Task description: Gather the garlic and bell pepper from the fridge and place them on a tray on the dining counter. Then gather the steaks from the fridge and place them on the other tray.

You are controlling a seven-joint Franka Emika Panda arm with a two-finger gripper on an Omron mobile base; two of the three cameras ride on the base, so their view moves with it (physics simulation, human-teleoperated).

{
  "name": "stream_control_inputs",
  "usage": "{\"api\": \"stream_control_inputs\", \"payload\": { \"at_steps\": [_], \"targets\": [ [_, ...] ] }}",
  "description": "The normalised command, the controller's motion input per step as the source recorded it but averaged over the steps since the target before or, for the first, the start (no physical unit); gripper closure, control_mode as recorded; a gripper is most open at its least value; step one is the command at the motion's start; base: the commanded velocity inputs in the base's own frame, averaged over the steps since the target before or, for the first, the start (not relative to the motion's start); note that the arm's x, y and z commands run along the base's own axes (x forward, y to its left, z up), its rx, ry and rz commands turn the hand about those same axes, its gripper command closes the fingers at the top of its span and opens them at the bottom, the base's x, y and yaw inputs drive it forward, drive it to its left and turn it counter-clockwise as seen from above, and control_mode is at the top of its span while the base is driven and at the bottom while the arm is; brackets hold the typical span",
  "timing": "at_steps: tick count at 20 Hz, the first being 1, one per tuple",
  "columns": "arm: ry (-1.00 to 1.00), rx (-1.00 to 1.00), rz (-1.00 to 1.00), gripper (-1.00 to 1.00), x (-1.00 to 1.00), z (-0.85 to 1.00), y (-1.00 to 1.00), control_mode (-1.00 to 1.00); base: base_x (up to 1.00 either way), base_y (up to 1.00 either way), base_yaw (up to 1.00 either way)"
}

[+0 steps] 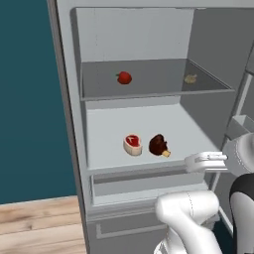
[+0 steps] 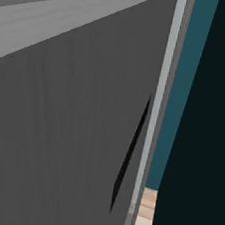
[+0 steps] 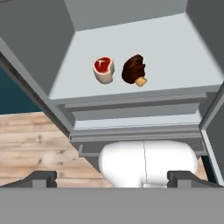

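The fridge (image 1: 69, 99) stands open in front of me. On its upper shelf lie the red bell pepper (image 1: 124, 77) at the left and the tan garlic (image 1: 190, 78) at the right rear. Side by side on the shelf below are the steaks: the raw red one (image 1: 132, 144) (image 3: 103, 69) and the dark brown one with a bone end (image 1: 159, 145) (image 3: 134, 70). My gripper (image 1: 194, 161) (image 3: 113, 179) hangs open and empty just outside the lower shelf's front right edge, nearer than the steaks. The dining counter and trays are out of view.
A drawer front (image 1: 149, 183) (image 3: 131, 118) runs below the steak shelf. The grey fridge door (image 2: 57, 127) swings out close on my right. Teal wall (image 1: 30, 99) and wood floor (image 1: 39, 228) lie to the fridge's left.
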Motion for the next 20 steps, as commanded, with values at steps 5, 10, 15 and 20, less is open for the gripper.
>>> {"api": "stream_control_inputs", "payload": {
  "at_steps": [5,10,15,20],
  "targets": [
    [0.0,0.0,0.0,-1.0,0.0,0.0,0.0,1.0,1.0,0.11,-0.02],
    [0.0,0.0,0.0,-1.0,0.0,0.0,0.0,1.0,0.8,-0.01,0.0],
    [0.0,0.0,0.0,-1.0,0.0,0.0,0.0,1.0,0.48,0.0,0.0],
    [0.0,0.0,0.0,-1.0,0.0,0.0,0.0,1.0,0.42,0.0,0.0]
  ]
}}
